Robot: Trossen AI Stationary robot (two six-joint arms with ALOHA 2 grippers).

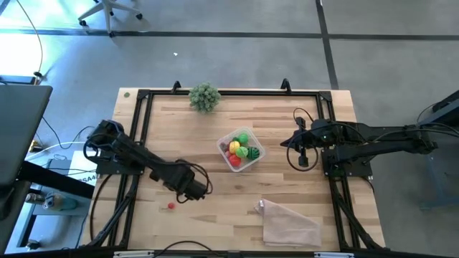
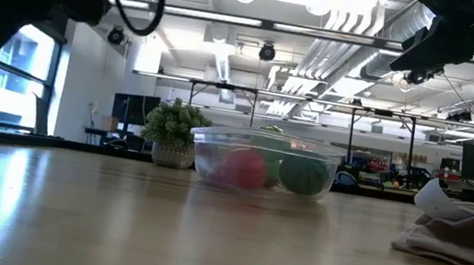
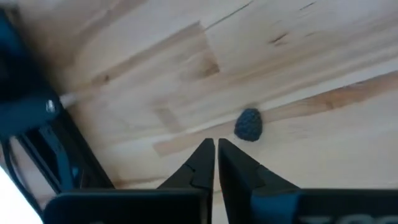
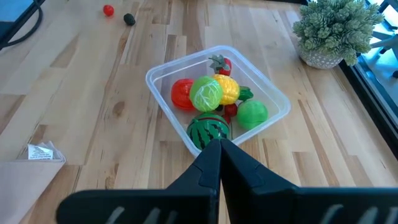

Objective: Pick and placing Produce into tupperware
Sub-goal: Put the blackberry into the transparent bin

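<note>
- The table (image 1: 179,122) is seen to be of pale jointed wood strips, smooth with a soft sheen.
- The tupperware (image 4: 273,99) is shown as clear, glossy plastic.
- The produce (image 4: 208,93) is rendered in smooth, shiny plastic.
- The dark berry (image 3: 249,124) is given a bumpy, matt surface.
- The cloth is seen as matt pinkish-beige fabric.
- The gripper fingers (image 4: 208,165) are finished in matt black.

Tupperware (image 1: 242,150) at table (image 1: 179,129) centre, produce (image 1: 239,147) inside. Leafy clump (image 1: 204,96) behind it at far edge. Folded cloth (image 1: 289,222) near front right corner. Two loose berries (image 1: 171,206) front left, beside left claw (image 1: 192,193). Right claw (image 1: 302,160) right of tupperware.
</note>
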